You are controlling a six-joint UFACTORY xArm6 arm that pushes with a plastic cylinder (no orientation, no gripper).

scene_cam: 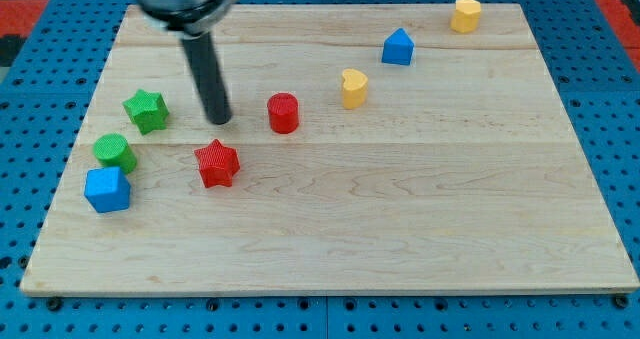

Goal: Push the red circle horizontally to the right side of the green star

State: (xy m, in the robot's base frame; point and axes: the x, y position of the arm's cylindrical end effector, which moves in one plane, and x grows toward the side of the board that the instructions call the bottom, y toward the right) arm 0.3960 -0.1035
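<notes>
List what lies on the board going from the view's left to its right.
Blue cube → green cylinder → green star → my tip → red cylinder → yellow heart → blue block → yellow block.

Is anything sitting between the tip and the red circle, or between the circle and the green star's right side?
Nothing visible. My tip stands between the green star and the red circle, on bare board. The red star lies below that line, toward the view's bottom.
</notes>
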